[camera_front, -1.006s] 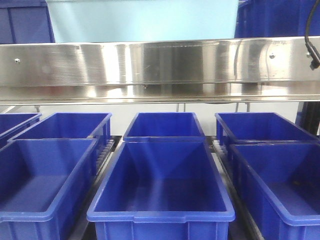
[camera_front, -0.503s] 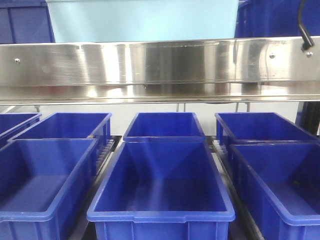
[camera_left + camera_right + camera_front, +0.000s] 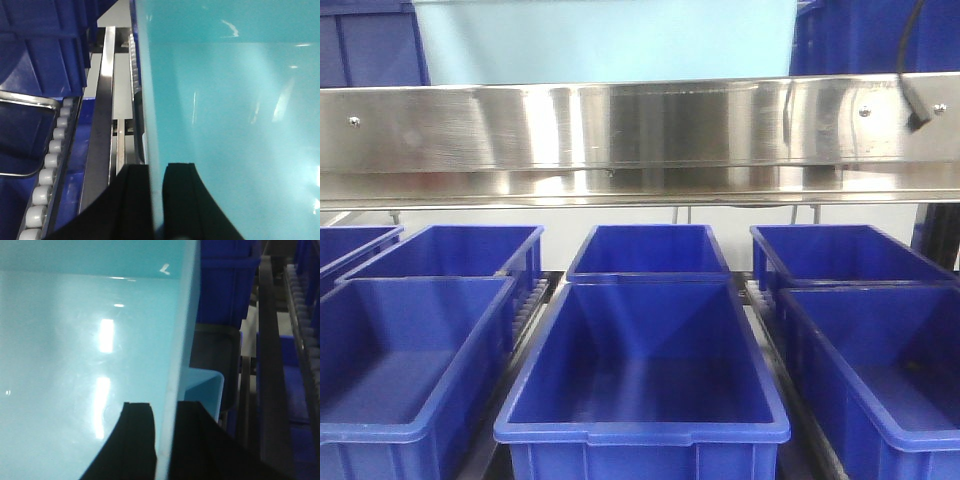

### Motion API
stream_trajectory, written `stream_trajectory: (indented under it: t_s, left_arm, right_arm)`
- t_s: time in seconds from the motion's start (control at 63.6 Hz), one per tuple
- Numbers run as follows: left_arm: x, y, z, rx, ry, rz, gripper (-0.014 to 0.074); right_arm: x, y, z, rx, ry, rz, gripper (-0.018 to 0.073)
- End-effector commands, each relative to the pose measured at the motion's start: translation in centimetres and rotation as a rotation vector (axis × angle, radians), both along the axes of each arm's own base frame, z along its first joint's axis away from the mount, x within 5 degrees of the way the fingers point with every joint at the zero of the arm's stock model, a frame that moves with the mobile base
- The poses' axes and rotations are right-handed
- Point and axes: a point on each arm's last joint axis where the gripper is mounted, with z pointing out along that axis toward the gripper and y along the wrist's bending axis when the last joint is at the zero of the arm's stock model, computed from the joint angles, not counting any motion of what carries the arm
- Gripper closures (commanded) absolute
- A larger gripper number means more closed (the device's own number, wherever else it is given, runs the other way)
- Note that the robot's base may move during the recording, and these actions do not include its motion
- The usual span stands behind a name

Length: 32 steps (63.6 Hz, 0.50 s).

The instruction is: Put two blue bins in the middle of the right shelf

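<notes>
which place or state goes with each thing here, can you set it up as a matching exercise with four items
Things:
1. light blue bin
2. steel rail
3. front middle dark blue bin
4. black cable

Places or states:
A. top right corner of the front view
B. wall pinched by the left fingers and the right fingers
C. empty, below the rail
D. shiny, spanning the front view

Pairs: 1-B, 2-D, 3-C, 4-A

The steel rail (image 3: 640, 130) hides the base of the light-blue bin (image 3: 610, 40), cropped at top.
</notes>
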Motion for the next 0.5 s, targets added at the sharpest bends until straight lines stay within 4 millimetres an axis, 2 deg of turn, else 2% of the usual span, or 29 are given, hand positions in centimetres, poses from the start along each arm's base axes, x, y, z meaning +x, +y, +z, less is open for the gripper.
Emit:
stream_trajectory:
  t_s: [0.0,0.173,0.487]
  left_arm:
    - [0.9,-0.4,-0.4,-0.020,-0.015,-0.016,0.0707]
    - [2.0,-1.0,-2.1,-0.055,0.039,-0.034,0.0707]
    - [2.0,-1.0,-2.3,-0.032,0.061,-0.044,0.0707]
  right_arm:
    - [-0.2,0.6,1.2,0.076,-0.063,0.025,0.0713]
    - [0.1,0.6,0.7,0.069,-0.045,0.022,0.0713]
    - [0.4,-0.4,0.0,0.060,0.027,0.006,0.0713]
